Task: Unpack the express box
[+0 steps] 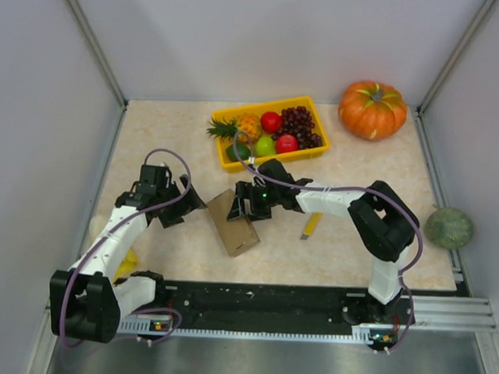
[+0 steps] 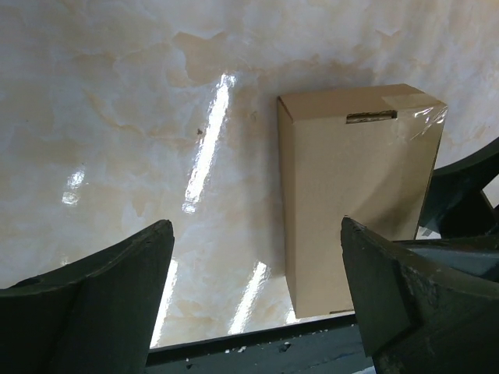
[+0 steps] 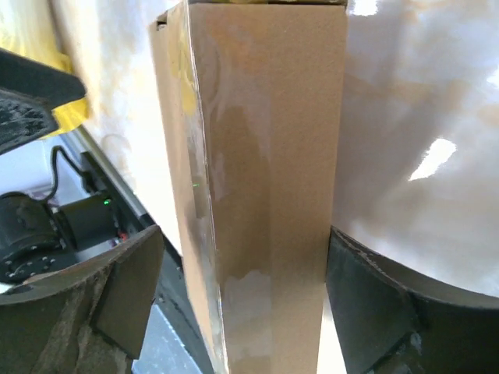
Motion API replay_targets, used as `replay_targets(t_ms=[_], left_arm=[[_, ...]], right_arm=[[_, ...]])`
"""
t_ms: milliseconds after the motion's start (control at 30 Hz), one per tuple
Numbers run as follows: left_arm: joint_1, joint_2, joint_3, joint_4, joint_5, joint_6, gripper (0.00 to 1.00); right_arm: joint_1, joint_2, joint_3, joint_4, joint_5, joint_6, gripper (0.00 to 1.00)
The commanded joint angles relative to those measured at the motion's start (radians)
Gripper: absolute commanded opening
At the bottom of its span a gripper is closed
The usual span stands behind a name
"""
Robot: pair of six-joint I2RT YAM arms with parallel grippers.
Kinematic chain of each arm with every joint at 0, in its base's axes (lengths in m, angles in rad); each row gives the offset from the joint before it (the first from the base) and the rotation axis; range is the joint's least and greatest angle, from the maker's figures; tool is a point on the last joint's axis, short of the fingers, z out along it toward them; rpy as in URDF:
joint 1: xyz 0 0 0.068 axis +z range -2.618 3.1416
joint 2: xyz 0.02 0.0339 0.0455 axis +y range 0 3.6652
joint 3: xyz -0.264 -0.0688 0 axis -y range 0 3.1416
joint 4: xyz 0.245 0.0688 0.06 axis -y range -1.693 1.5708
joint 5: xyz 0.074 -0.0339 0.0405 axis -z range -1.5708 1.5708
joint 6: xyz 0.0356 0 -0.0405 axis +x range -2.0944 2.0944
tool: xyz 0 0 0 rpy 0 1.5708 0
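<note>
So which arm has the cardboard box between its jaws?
The right arm: the express box sits between its jaws; the left arm has open jaws beside it.

the left arm rises from the near left corner of the surface, elbow bent, forearm reaching toward the middle. the left end effector (image 1: 179,207) angles downward with its fingers (image 2: 93,304) spread wide. the right arm arcs up from the near right corner, forearm stretched leftward. the right end effector (image 1: 250,205) tilts down mid-surface, fingers (image 3: 86,304) parted.
</note>
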Motion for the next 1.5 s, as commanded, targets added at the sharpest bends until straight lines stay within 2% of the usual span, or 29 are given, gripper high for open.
replay_targets(t_ms=[0, 33, 133, 267, 433, 600, 667, 867, 1067, 1333, 1467], left_arm=[[0.004, -0.006, -0.019, 0.051, 0.022, 0.009, 0.91], [0.004, -0.006, -0.022, 0.051, 0.023, 0.014, 0.91], [0.004, -0.003, -0.018, 0.048, 0.014, 0.023, 0.91], [0.004, -0.010, 0.008, 0.031, -0.012, 0.044, 0.94], [0.004, -0.049, 0.042, 0.019, -0.024, 0.096, 0.99], [0.004, -0.103, 0.050, 0.089, 0.060, 0.122, 0.99], [0.004, -0.104, 0.060, 0.102, 0.106, 0.116, 0.97], [0.004, -0.072, 0.077, 0.125, 0.197, 0.113, 0.92], [0.004, -0.060, 0.073, 0.123, 0.217, 0.103, 0.90], [0.002, -0.050, 0.070, 0.128, 0.227, 0.084, 0.90], [0.002, -0.055, 0.063, 0.128, 0.224, 0.072, 0.89]], right_arm=[[-0.010, -0.059, -0.031, -0.016, 0.106, -0.010, 0.86], [-0.011, -0.076, -0.034, -0.036, 0.170, -0.020, 0.91], [-0.009, -0.143, -0.026, -0.142, 0.298, -0.072, 0.96], [-0.010, -0.243, -0.019, -0.247, 0.451, -0.110, 0.97], [-0.014, -0.361, -0.006, -0.403, 0.710, -0.083, 0.90], [-0.052, -0.375, -0.011, -0.573, 0.853, 0.002, 0.80], [-0.067, -0.366, -0.019, -0.612, 0.867, 0.028, 0.77], [-0.136, -0.335, -0.048, -0.661, 0.897, 0.083, 0.58], [-0.204, -0.269, -0.063, -0.664, 0.893, 0.078, 0.55], [-0.234, -0.166, -0.039, -0.659, 0.874, 0.092, 0.55], [-0.250, -0.139, -0.048, -0.635, 0.854, 0.097, 0.51]])
